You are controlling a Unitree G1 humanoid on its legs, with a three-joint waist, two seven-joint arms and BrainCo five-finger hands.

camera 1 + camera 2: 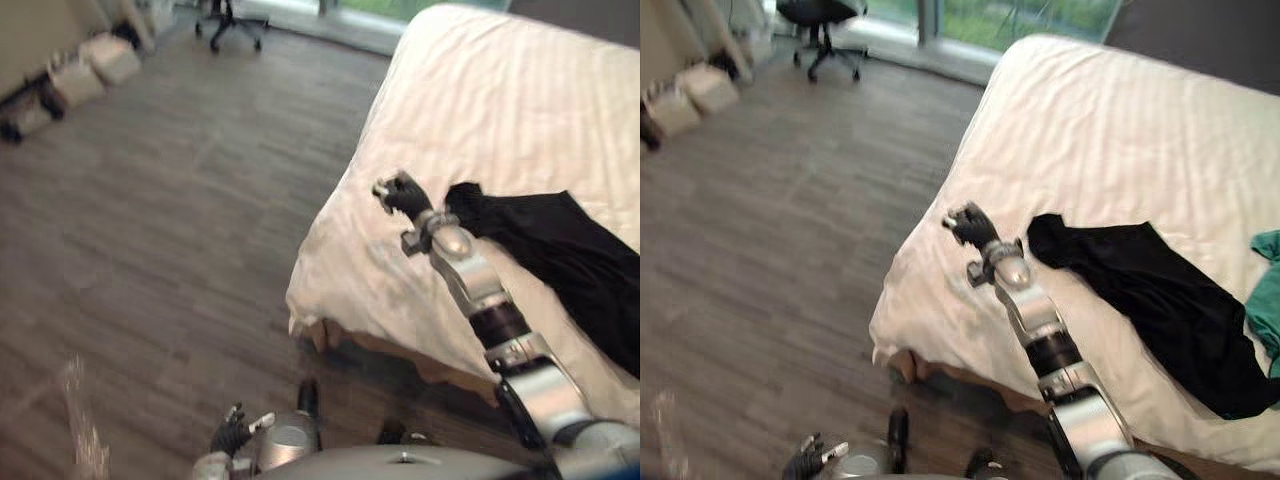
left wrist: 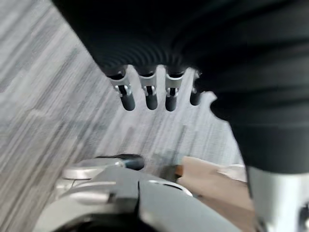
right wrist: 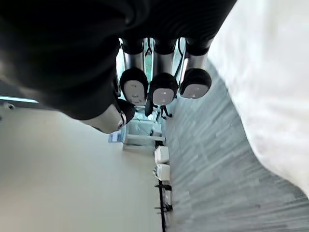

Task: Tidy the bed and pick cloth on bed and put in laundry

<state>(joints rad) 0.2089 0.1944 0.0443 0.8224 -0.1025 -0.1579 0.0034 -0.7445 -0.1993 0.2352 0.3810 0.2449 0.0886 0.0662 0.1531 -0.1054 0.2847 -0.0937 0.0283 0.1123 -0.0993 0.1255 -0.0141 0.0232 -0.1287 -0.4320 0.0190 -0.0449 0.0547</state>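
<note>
My right hand [image 1: 405,195] hung over the near corner of the bed [image 1: 480,100], in the middle of the frame. Its fingers [image 3: 163,89] were curled in toward the thumb and closed on nothing. The black cloth [image 1: 1140,280] lay spread on the white sheet just right of that hand, close to my wrist but not touching it, and trailed off toward the lower right. A teal cloth [image 1: 1265,300] showed at the far right edge. My left hand [image 1: 232,435] sat low at the bottom of the frame over the wooden floor [image 1: 150,200], with its fingers [image 2: 147,94] hanging loose and apart.

As I judged it, the grasp had not begun, and the risks lay there. With my fingers curled, a reach would have knuckled the cloth and shoved it across the sheet instead of catching it. The hand had to open first. The cloth was thin and flat on smooth bedding, so a shallow pinch could have gathered sheet along with it, rumpling the bed I meant to tidy. I also stood at the corner, so a long garment lifted by one end might have dragged off the edge onto the floor.
</note>
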